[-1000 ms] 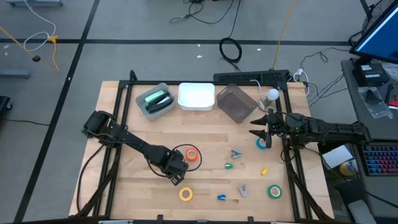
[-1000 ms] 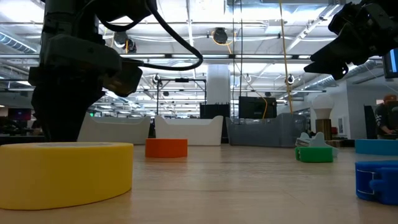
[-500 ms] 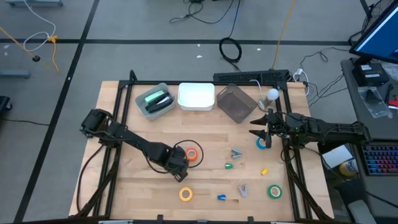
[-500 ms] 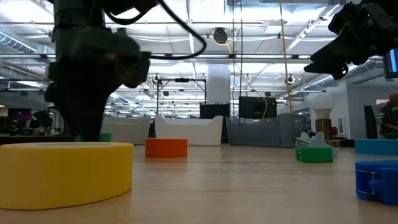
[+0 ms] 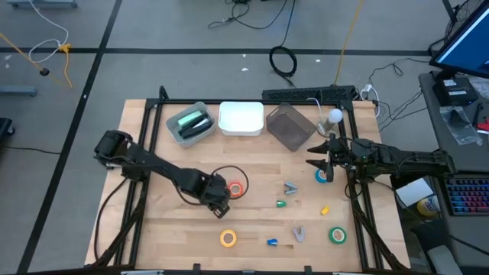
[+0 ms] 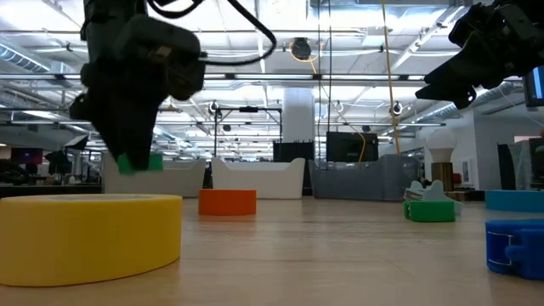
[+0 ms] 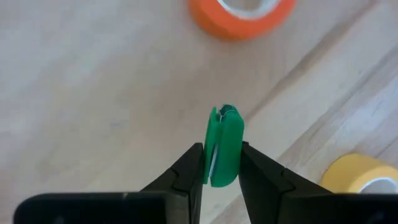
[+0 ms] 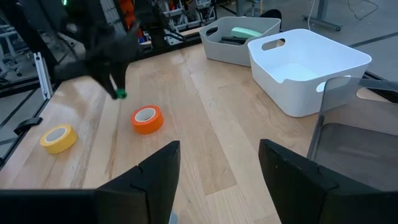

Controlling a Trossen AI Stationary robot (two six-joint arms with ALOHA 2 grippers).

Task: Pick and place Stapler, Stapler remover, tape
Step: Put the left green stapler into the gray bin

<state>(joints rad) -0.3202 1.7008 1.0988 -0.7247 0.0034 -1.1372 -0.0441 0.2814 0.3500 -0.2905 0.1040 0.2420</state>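
My left gripper (image 5: 220, 203) hangs over the table's middle left, pointing steeply down, shut on a small green two-leaved piece (image 7: 222, 149) that looks like a stapler remover. That piece also shows in the low view (image 6: 138, 163). The orange tape (image 5: 235, 189) lies flat just to its right, and the yellow tape (image 5: 228, 238) lies nearer the front edge. Blue tape (image 5: 322, 176) and green tape (image 5: 337, 234) lie at the right. A green stapler (image 5: 192, 121) rests in the grey bin (image 5: 177, 134). My right gripper (image 8: 217, 180) waits open at the right edge. My left gripper pinches the green piece by its two flat faces (image 7: 217, 171) between its two fingers, at its lower end. The fingers come from above, pointing steeply down. The piece stands on edge between them, lifted clear of the table (image 6: 138, 163).
A white tub (image 5: 241, 118) and a dark bin (image 5: 289, 127) stand along the far edge beside the grey bin. Small grey (image 5: 290, 187), green (image 5: 280, 204), yellow (image 5: 325, 209) and blue (image 5: 271, 242) bits lie scattered on the table's right half.
My left gripper has risen with the green piece still between its fingers, drifting toward the far edge, away from the yellow tape. In the low view the piece has come up from behind the yellow roll to well above it.
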